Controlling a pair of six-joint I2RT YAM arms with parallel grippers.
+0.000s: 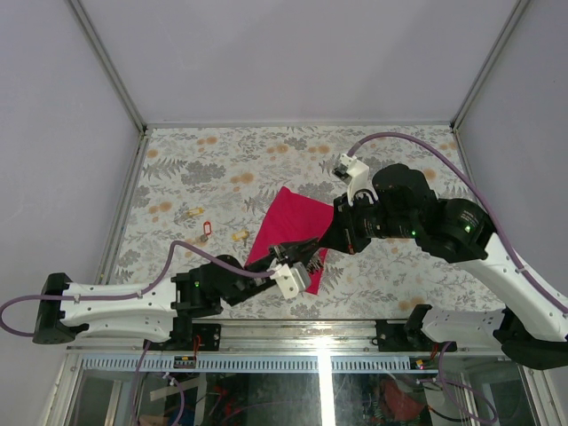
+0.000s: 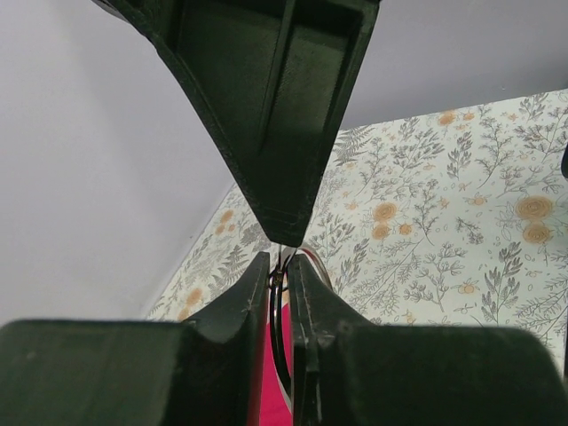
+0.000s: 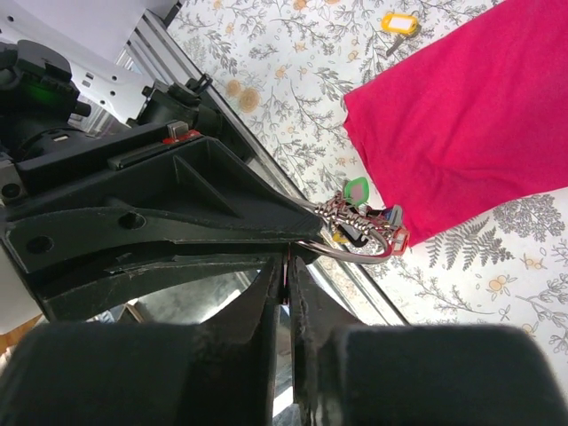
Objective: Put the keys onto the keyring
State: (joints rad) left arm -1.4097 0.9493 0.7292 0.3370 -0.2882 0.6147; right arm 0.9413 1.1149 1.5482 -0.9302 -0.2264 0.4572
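Observation:
The keyring (image 1: 309, 258) hangs between both grippers over the near edge of the magenta cloth (image 1: 286, 222). My left gripper (image 1: 300, 265) is shut on its thin silver ring (image 2: 278, 306). My right gripper (image 1: 323, 241) meets it from the right, almost shut beside the same ring, with a thin reddish sliver between its pads. In the right wrist view the bunch of tags (image 3: 366, 220) dangles past my right gripper (image 3: 286, 271). Three loose keys lie on the table to the left: a brass one (image 1: 193, 213), a red-headed one (image 1: 206, 232) and another brass one (image 1: 238, 236).
The cloth (image 3: 470, 115) lies on the flowered tabletop (image 1: 222, 169). A metal rail (image 1: 293, 333) runs along the near edge under the grippers. White walls enclose the table on three sides. A yellow-headed key (image 3: 399, 22) lies beside the cloth.

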